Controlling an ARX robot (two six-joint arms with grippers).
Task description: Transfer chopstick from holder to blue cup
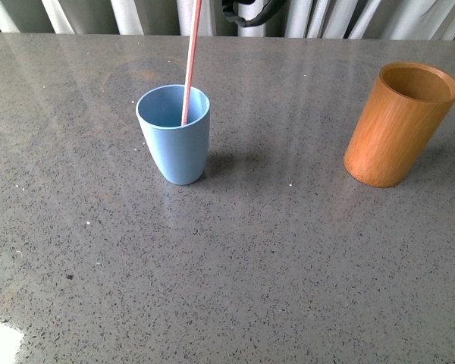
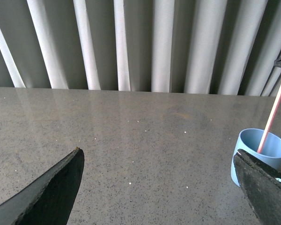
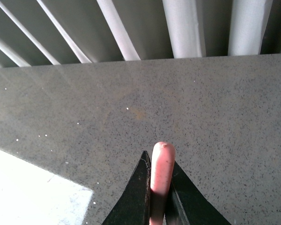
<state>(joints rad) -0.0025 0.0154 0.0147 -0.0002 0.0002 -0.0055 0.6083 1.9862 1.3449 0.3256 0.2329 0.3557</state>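
The light blue cup stands left of centre on the grey table. A pinkish-red chopstick leans nearly upright with its lower end inside the cup and its top running out of the front view. My right gripper is shut on the chopstick's upper end, its black fingers pressing both sides. The orange-brown holder stands at the right, with no stick showing in it. My left gripper is open, low over the table, with the blue cup and chopstick beside one of its fingers.
The speckled grey table stretches wide around both cups. White pleated curtains hang behind its far edge. A dark piece of the arm shows at the top of the front view. A bright patch of light lies at the near left corner.
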